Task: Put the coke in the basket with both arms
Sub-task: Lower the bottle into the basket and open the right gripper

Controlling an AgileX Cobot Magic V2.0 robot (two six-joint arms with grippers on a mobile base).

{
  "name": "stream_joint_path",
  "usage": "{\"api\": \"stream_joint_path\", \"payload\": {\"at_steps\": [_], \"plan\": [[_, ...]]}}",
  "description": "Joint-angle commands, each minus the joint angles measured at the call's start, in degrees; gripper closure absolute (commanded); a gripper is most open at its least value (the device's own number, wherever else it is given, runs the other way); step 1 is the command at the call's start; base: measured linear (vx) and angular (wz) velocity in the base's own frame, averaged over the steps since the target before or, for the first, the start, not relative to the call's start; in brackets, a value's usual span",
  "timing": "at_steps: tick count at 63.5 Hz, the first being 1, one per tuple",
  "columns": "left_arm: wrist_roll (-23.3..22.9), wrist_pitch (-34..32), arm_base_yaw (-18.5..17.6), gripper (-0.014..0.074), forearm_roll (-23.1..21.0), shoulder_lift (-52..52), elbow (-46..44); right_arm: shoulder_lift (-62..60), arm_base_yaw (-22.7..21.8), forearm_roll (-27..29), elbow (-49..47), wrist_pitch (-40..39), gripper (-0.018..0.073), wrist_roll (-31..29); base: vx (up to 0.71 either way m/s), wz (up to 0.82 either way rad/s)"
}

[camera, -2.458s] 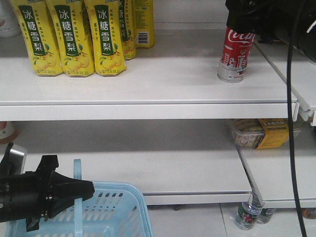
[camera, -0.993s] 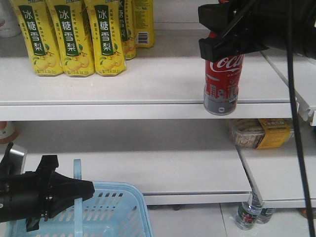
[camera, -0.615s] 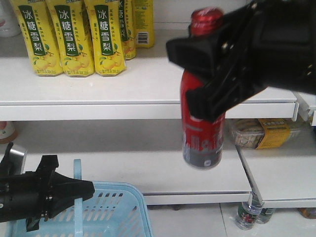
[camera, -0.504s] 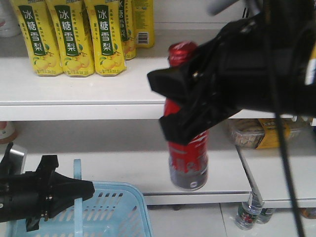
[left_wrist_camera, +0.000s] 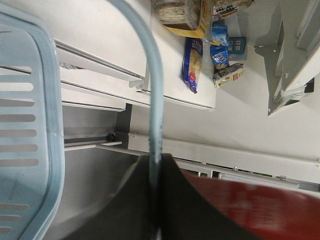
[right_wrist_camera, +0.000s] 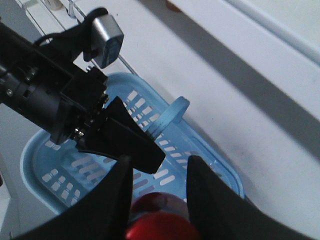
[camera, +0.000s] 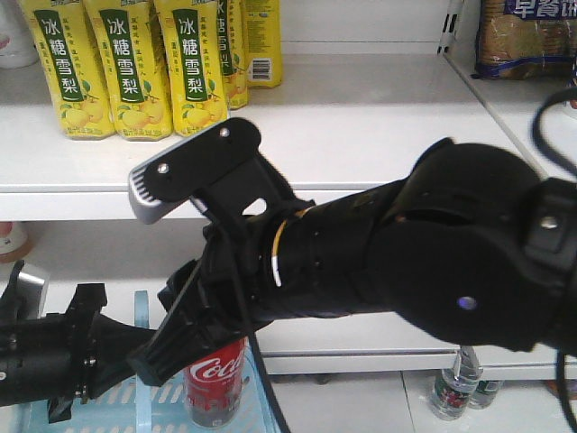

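Right pincer (right_wrist_camera: 157, 192) clamps coke (camera: 215, 390) (over basket (right_wrist_camera: 60, 175)); left pincer (camera: 149, 347) pinches basket handle (left_wrist_camera: 152, 100).

Matte black right arm (camera: 451, 262): bulbous joints, silver screws, thin orange-white ring, grey-faced camera bracket (camera: 189, 167), black cable. Left hand (camera: 108, 356): tapered black, silver cylinder.

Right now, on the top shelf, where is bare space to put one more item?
The top shelf is bare from right of the yellow pear drink bottles to its right end, partly hidden by the right arm. The left end is crowded with those bottles.
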Motion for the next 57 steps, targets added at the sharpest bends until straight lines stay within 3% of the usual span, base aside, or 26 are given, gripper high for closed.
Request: {"api": "stream_joint_path", "payload": {"at_steps": [1, 34, 57], "plan": [[0.2, 3.2, -0.1, 0.0603, -4.3, -1.3, -1.2, -0.3, -0.1, -0.9, -2.1, -3.5, 0.0563, 0.9, 0.00, 0.00], [0.2, 3.2, -0.1, 0.0603, -4.3, -1.3, -1.2, 3.4, -0.1, -3.4, -2.1, 0.1, 0.0563, 7.7, 0.00, 0.00], [0.2, 3.2, -0.1, 0.0603, -4.3, -1.3, -1.2, 8.4, -0.1, -1.7, -2.1, 2.4, 0.0561, 8.1, 0.00, 0.00]]}}
